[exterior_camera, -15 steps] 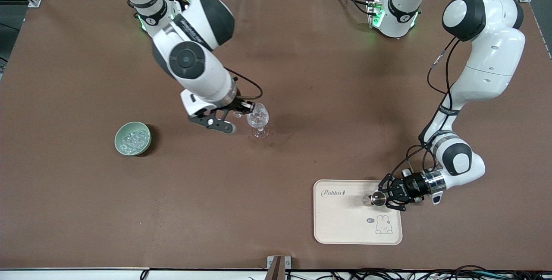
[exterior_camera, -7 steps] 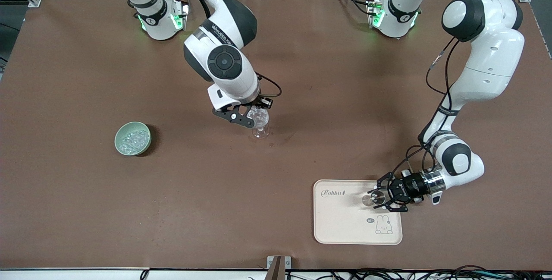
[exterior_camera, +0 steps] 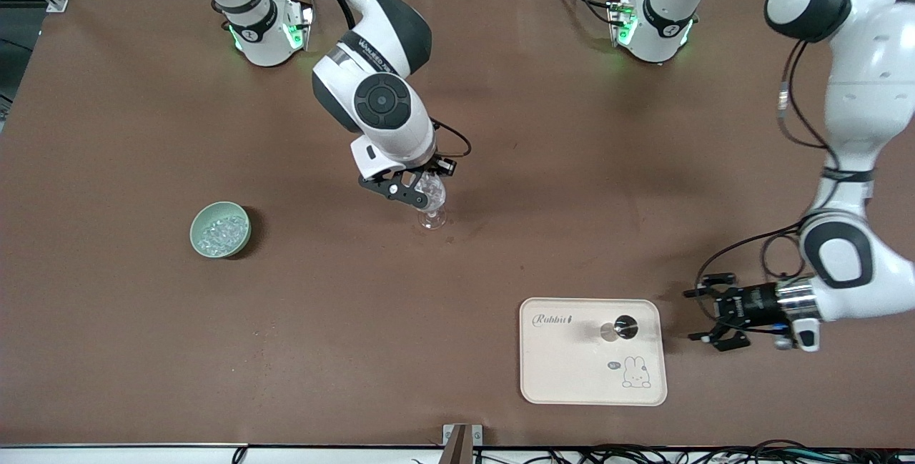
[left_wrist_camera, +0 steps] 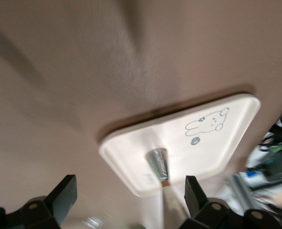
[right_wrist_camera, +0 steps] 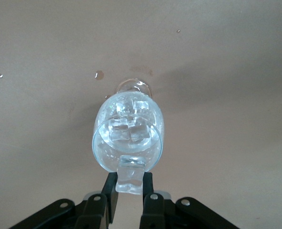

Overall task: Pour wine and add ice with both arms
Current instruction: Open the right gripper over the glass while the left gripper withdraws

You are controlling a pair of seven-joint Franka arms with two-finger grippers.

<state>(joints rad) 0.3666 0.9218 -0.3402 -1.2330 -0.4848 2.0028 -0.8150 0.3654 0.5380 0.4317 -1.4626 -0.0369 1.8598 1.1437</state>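
Note:
A clear stemmed glass (exterior_camera: 432,205) stands mid-table with several lumps of ice (right_wrist_camera: 129,126) in its bowl (right_wrist_camera: 129,136). My right gripper (exterior_camera: 417,194) hangs over the glass's rim, shut on one clear ice lump (right_wrist_camera: 131,177). A small metal jigger (exterior_camera: 620,328) stands upright on the cream rabbit tray (exterior_camera: 572,371). My left gripper (exterior_camera: 698,315) is open and holds nothing, low over the table beside the tray toward the left arm's end. In the left wrist view the jigger (left_wrist_camera: 157,164) shows between the spread fingers (left_wrist_camera: 65,195).
A pale green bowl (exterior_camera: 220,229) full of ice sits toward the right arm's end. Small water drops (right_wrist_camera: 99,74) lie on the brown mat around the glass's foot. Cables run along the table edge (exterior_camera: 643,453) nearest the front camera.
My left gripper opened, let go of the jigger and drew back off the tray toward the left arm's end. The right gripper carried its ice lump over the glass.

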